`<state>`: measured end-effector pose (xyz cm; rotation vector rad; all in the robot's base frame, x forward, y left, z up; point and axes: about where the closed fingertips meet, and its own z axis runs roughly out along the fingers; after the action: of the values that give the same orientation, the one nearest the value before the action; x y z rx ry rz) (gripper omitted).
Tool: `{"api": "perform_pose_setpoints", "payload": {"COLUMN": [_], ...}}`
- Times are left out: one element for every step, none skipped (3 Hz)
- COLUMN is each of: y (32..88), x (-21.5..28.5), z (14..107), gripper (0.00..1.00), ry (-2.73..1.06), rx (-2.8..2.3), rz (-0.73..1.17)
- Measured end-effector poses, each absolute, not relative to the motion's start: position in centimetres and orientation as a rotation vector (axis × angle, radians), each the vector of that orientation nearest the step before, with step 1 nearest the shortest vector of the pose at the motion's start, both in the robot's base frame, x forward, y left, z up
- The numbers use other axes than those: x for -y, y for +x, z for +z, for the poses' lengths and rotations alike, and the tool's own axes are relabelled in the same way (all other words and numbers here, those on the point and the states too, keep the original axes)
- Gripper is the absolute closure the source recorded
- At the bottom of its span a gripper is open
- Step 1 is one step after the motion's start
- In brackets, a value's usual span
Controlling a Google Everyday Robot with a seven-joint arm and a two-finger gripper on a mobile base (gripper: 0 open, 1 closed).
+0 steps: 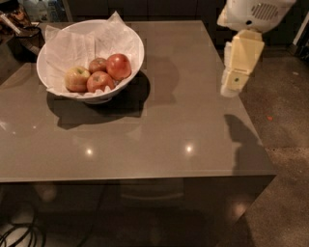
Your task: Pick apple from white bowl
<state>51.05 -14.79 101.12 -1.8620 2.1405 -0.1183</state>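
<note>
At the far left, behind the table's corner, we see dark clutter (19, 26) cut off by the edge, and we cannot make out what it is. At the bottom left, cables (19, 234) lie in shadow under the table.

The white bowl (136, 46) stands on the back left part of the grey table (169, 125). It is wide and has sloping sides, and its shadow falls to the front and right. Crumpled white paper (72, 48) lines it and rises in a point above the back rim. Faint grey lines cross the paper. Whether they are creases or print we cannot tell, and we can read nothing there.

Four apples sit together in the front of the bowl. From the left come a yellow-green blushed apple (77, 79), then two smaller, duller red apples (100, 81), one behind the other. The apple (119, 66) is rightmost. It is the biggest and roundest, bright glossy red, and it touches the small ones. Its underside is hidden by them and by the bowl wall.

Two light spots (188, 148) glint on the tabletop.

At the right, the gripper (231, 87) hangs above the table's right edge, well apart from the bowl. It is cream-coloured with a small dark dot. The white arm housing (256, 12) above it is cut off at the top. The gripper is fully open, and it touches no apple.
</note>
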Motion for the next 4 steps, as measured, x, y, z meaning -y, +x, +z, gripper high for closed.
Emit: {"api": "perform_pose_setpoints", "payload": {"y": [51.7,53.1,55.6,58.2], "x": [14.3,12.4,8.8,4.4], "z": [101.4,101.3,100.6,100.3], "gripper": [0.00,0.00,0.00,0.00], "ry": [-1.847,-1.881,-1.975,-2.068], "rx": [-2.114,-2.067,-2.008,-1.932], "rz": [-0.129,-0.121,-0.086,-0.087]}}
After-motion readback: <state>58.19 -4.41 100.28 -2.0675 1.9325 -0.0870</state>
